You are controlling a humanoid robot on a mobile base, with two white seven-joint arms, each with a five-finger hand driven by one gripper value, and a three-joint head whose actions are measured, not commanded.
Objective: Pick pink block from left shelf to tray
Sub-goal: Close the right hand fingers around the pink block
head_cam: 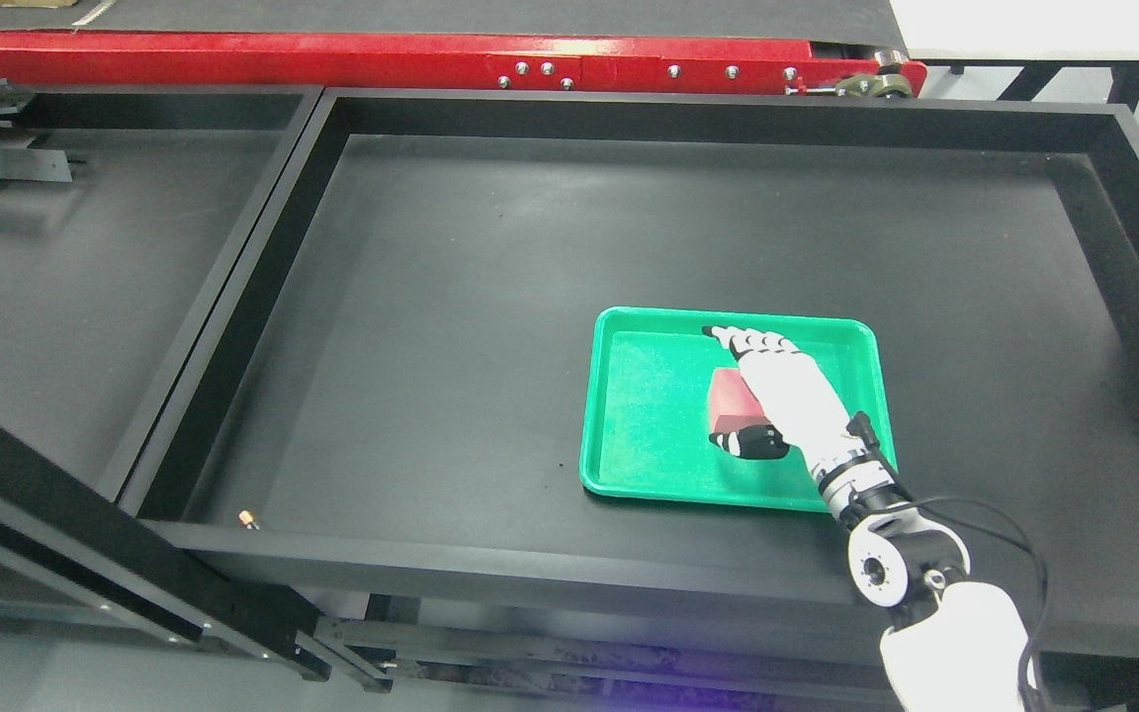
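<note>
The pink block [731,399] lies in the green tray [649,415], near its middle. My right hand [718,388] comes in from the lower right and hovers over the block, its white palm covering the block's right side. The fingers [743,343] stretch out straight past the block's far side, and the black thumb [752,443] sits at its near side. The fingers are not curled round the block. The left shelf compartment [65,267] shows no pink block. My left arm is out of view.
The tray sits on a large black shelf tray with raised walls [728,114]. A black divider [253,247] separates it from the left compartment. A red beam [382,54] runs along the back. A black frame bar [85,534] crosses the lower left.
</note>
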